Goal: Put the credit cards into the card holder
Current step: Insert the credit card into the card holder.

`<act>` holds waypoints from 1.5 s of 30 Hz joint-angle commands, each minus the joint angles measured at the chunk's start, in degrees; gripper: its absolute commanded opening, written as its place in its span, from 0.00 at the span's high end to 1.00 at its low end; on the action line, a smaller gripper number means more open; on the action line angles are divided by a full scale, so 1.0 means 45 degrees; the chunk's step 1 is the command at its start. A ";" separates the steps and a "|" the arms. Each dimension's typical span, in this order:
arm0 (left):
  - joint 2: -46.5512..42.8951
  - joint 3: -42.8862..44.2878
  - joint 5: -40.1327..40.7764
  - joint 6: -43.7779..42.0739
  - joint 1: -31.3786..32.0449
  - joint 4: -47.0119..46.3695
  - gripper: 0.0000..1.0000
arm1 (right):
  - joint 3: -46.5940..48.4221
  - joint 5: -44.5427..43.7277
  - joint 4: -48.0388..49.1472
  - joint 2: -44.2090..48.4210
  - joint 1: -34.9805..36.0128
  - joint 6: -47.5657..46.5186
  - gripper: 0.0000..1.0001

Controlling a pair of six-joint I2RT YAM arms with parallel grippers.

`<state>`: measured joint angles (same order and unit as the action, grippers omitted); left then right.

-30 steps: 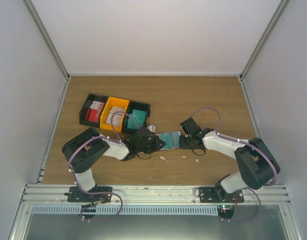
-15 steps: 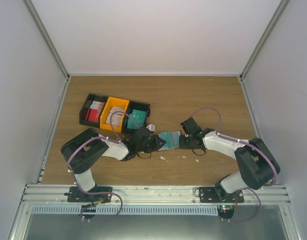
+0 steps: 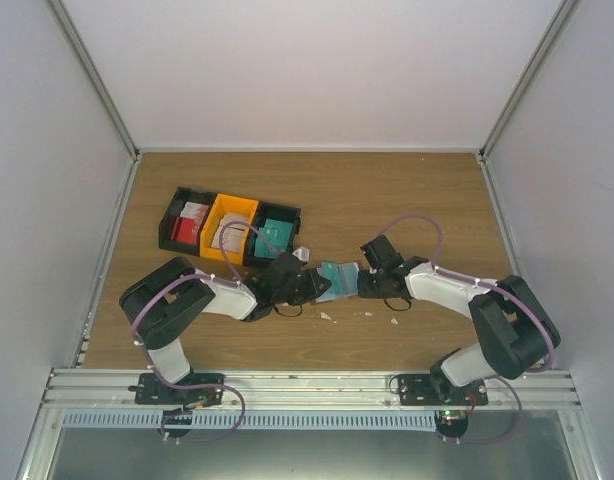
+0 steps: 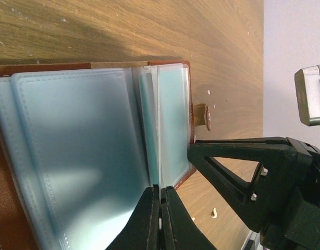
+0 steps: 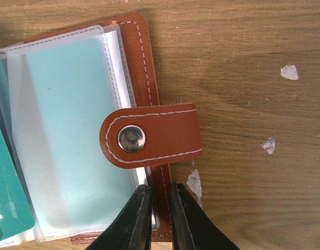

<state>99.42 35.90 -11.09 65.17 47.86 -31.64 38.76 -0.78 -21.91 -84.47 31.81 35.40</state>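
The right gripper (image 5: 157,191) was pinched shut on the stitched edge of the open reddish-brown leather card holder (image 5: 143,67), which lay mid-table. The left gripper (image 4: 160,191) was clamped on a clear plastic sleeve (image 4: 76,151) inside it, and a teal plastic card (image 5: 9,195) showed among the sleeves. Farther back stood three bins: a black plastic bin (image 3: 173,222) with red and white cards, an orange plastic bin (image 3: 230,205) with whitish cards, and a second black bin (image 3: 277,212) with teal cards.

We see a reddish-brown leather card holder (image 5: 147,73) with white stitching along its edges and around its strap (image 5: 160,135), which carries 1 silver snap (image 5: 131,139). Its frosted sleeves (image 4: 82,151) show pale teal. 1 card (image 5: 6,192) is a deeper, solid teal. The table (image 5: 238,62) is brown wood grain flecked with white scraps (image 5: 288,72). The 3 bins (image 3: 237,199) run black, orange, black.
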 commanded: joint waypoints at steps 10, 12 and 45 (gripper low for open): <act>0.0944 0.0419 -0.0167 0.0481 0.0049 -0.0396 1.00 | -0.0680 0.0861 -0.0554 -0.0851 0.0097 -0.0064 0.87; 0.1038 0.0426 -0.0160 0.0642 0.0049 -0.0382 1.00 | -0.0701 0.0904 -0.0542 -0.0840 0.0099 -0.0035 0.87; 0.0514 0.1182 -0.1015 -0.1412 -0.0029 0.1988 0.74 | -0.0522 0.1352 -0.0891 -0.0153 0.0099 0.0036 0.84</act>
<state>105.23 40.40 -16.58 63.57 47.59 -28.34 37.67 7.05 -19.59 -83.99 31.88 34.83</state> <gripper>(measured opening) 0.216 0.151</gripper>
